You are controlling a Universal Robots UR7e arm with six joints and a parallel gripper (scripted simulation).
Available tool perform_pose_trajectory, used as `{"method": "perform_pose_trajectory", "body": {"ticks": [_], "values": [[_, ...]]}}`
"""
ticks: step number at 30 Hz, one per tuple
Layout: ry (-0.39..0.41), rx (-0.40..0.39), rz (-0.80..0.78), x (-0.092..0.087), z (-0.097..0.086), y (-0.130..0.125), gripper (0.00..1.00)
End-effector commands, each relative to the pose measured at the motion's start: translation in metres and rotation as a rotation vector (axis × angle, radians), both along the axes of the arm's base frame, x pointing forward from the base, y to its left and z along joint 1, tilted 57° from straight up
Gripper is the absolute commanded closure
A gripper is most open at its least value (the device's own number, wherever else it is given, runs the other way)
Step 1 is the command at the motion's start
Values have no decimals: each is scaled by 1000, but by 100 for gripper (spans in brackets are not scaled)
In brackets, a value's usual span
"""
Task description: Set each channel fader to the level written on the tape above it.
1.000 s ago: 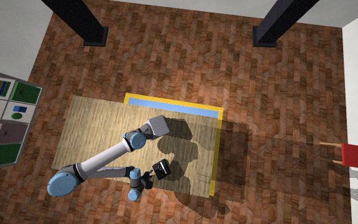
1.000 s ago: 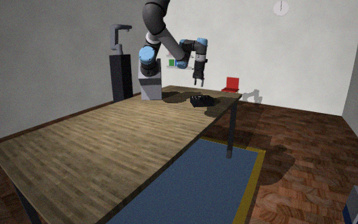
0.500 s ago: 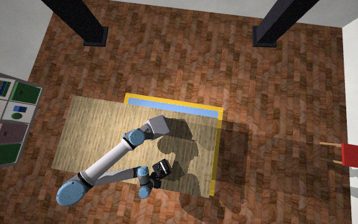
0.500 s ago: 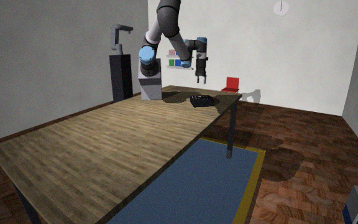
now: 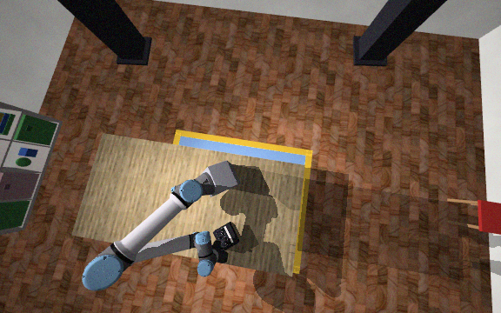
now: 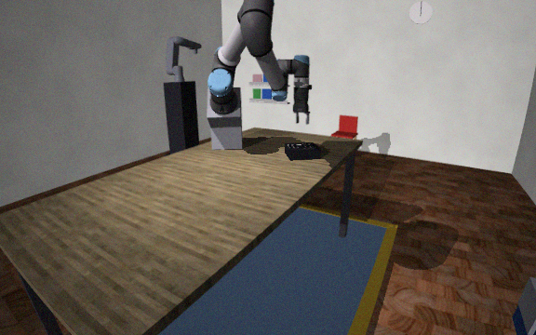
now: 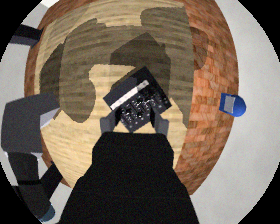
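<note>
The lighting desk [image 6: 302, 151] is a small black box that stands flat on the wooden table near its far right corner. In the top view the lighting desk [image 5: 226, 235] is partly covered by my wrist. In the wrist view the desk [image 7: 138, 103] lies straight below me, with a white tape strip along its far edge; the faders and levels are too small to read. My gripper [image 6: 301, 119] hangs open and empty well above the desk, fingers pointing down. Its fingertips frame the desk's near edge in the wrist view.
The arm's grey base block [image 6: 224, 126] stands on the table to the left of the desk. The table edge [image 6: 342, 151] runs close to the desk's right side. A blue mat with a yellow border [image 6: 291, 274] lies on the floor.
</note>
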State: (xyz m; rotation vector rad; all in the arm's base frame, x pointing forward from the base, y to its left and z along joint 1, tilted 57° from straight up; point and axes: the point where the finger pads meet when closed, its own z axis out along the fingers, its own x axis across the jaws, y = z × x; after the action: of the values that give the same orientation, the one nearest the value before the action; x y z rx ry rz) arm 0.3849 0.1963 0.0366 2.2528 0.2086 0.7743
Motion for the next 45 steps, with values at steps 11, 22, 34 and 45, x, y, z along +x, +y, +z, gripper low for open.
{"method": "perform_pose_trajectory", "body": {"ticks": [11,22,34,45], "values": [[-4,-1,4,2,1,2,0],[27,-77,62,13,0,-5,0],[125,-306,197,38,0,-30,0],[218,-496,270,49,0,-58,0]]}}
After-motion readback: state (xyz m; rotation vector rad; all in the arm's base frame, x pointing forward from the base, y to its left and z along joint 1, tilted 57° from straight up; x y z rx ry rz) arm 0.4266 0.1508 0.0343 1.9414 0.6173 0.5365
